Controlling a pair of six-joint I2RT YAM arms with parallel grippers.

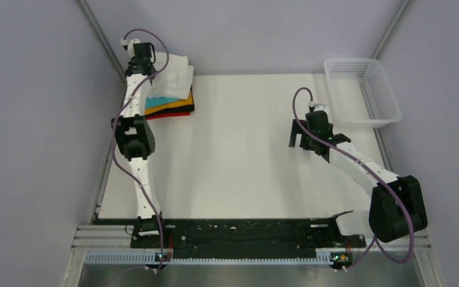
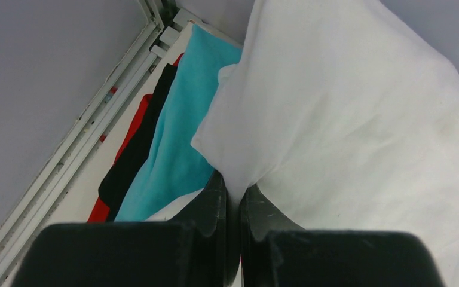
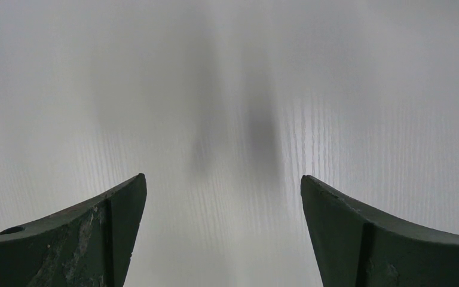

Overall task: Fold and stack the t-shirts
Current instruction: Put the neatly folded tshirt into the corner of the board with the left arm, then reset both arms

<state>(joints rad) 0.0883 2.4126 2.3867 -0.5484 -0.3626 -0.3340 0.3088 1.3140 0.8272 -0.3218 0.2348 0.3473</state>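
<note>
The left end effector (image 2: 234, 190) is pinched shut on a fold of the one white t-shirt (image 2: 346, 101), which rests on top of the stack at the far left corner of the table (image 1: 245, 161). Beneath it lie four more: one teal t-shirt (image 2: 179, 131), one orange t-shirt (image 1: 174, 107), one black t-shirt (image 2: 134, 161) and one red t-shirt (image 2: 132, 122). The right end effector (image 3: 222, 179) gapes wide, holding nothing, above bare table. One white mesh basket (image 1: 388, 113) sits at the far right corner.

Even overhead light is filling the top view, sharp w/ no glare. R fingers (image 3: 95, 239) are casting two blurry shadows on the table (image 3: 382, 89); L fingers (image 2: 212, 209) are looking dark & out of focus vs. the bright white shirt (image 2: 346, 107).
</note>
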